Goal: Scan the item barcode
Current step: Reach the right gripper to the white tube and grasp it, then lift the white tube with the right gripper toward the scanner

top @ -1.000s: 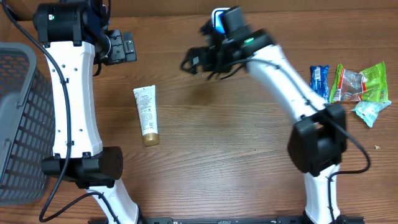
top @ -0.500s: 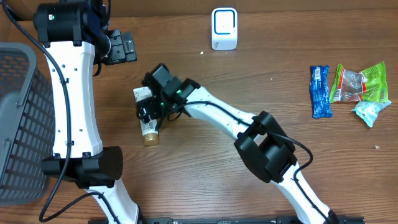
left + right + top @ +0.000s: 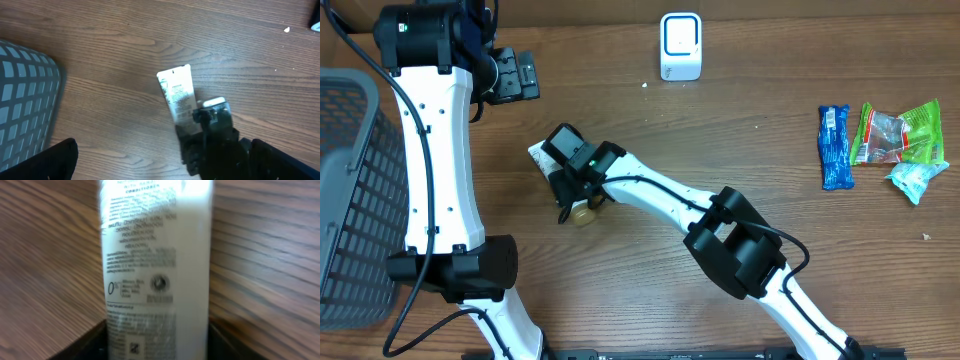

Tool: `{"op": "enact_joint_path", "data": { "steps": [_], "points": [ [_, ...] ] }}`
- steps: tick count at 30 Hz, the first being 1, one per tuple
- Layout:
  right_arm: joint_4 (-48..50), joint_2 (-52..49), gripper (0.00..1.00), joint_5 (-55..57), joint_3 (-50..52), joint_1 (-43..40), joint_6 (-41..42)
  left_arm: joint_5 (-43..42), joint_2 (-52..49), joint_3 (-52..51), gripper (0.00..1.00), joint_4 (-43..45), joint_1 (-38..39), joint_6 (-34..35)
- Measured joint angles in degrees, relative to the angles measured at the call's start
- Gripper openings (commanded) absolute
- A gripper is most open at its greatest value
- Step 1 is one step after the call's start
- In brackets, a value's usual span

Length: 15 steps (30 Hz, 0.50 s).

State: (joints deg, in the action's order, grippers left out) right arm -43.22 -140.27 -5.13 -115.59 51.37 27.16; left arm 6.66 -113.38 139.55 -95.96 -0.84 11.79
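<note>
Here the tube [image 3: 177, 95] lies flat on the table [image 3: 770, 120], left of centre, with its long axis diagonal: crimped end far-left, gold cap [image 3: 583, 213] near-right. The right gripper [image 3: 570, 188] straddles its width, fingers [image 3: 96, 344] flanking both sides, presumably to lift it toward the scanner [image 3: 680, 46]; whether they actually clamp it cannot be told. The left gripper [image 3: 525, 76] hangs released, far-left.

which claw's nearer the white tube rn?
Right. The right claw is on the white tube, fingers against both its sides; the left claw hangs open, well apart from it.
</note>
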Motion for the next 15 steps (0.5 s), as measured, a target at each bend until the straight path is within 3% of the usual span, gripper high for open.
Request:
{"op": "enact_joint_path", "data": {
  "steps": [8, 14, 15],
  "points": [
    [-14.1, 0.0, 0.36, -0.2, -3.6, -7.2, 2.8, 0.0, 0.0, 0.0, 1.0, 0.0, 0.0, 0.0],
    [-21.8, 0.3, 0.38, -3.7, -4.0, -12.6, 3.5, 0.0, 0.0, 0.0, 1.0, 0.0, 0.0, 0.0],
    [-22.7, 0.3, 0.42, -5.0, -4.0, -14.2, 3.7, 0.0, 0.0, 0.0, 1.0, 0.0, 0.0, 0.0]
  ]
}}
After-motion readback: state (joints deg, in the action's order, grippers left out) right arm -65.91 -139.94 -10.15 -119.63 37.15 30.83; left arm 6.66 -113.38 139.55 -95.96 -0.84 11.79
